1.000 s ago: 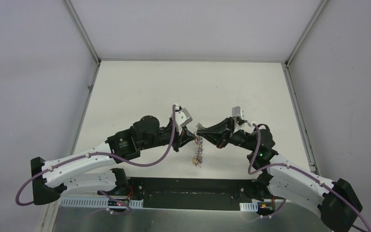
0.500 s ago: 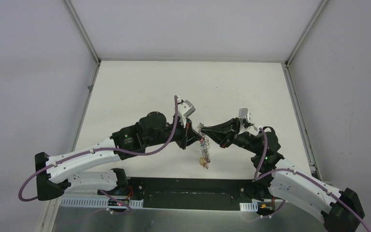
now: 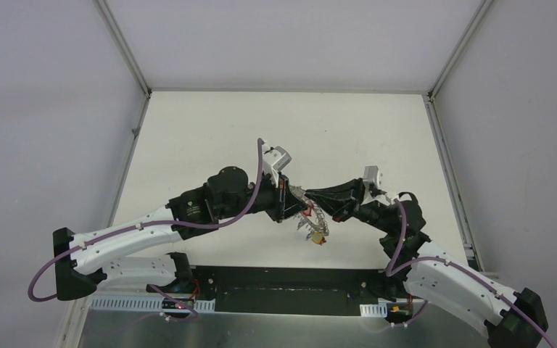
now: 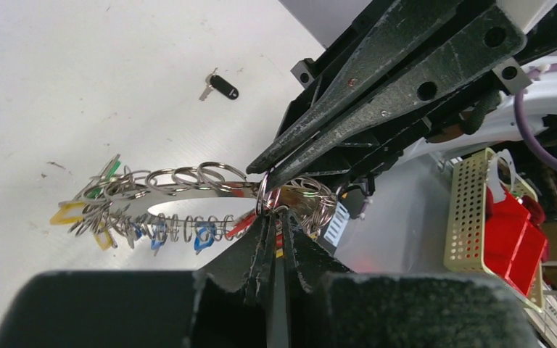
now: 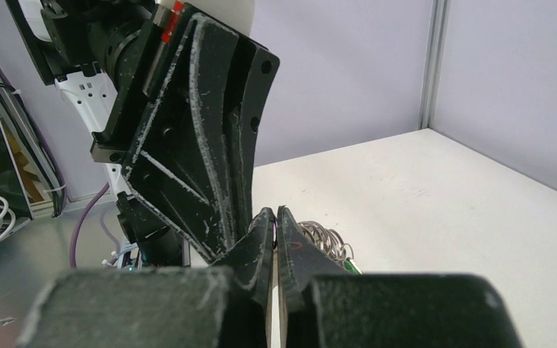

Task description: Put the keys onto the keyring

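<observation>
From above, the keyring [image 3: 312, 221] no longer hangs straight down as it did a second ago. It now slants from the meeting point of the arms down toward the near right. The left and right fingers [image 3: 284, 204] have both drifted a little to the right, so the meeting point has shifted right over the surface [image 3: 210, 138]. The bunch is held in the air, not laid down.

In the left wrist view, the left fingers [image 4: 261, 246] are pressed together on a small wire loop at the keyring's band [image 4: 188, 190]. The right fingers [image 4: 348, 123] come in from the upper right, also pressed together, with their tips at that same loop. I cannot tell whether they have metal between them. A red tag [image 4: 241, 225] sits just beside the pinch. The black key [image 4: 223, 86] lies alone on the surface, well apart from the ring, so at least that one is not yet threaded. A basket [image 4: 471, 210] stands off to the right.

In the right wrist view, the right fingers [image 5: 250, 250] are shut tip to tip against the left fingers [image 5: 196, 152], with small loops [image 5: 323, 238] showing just behind.

The tilt looks like the arms working one loop between them, perhaps to open it or to feed a key on.
</observation>
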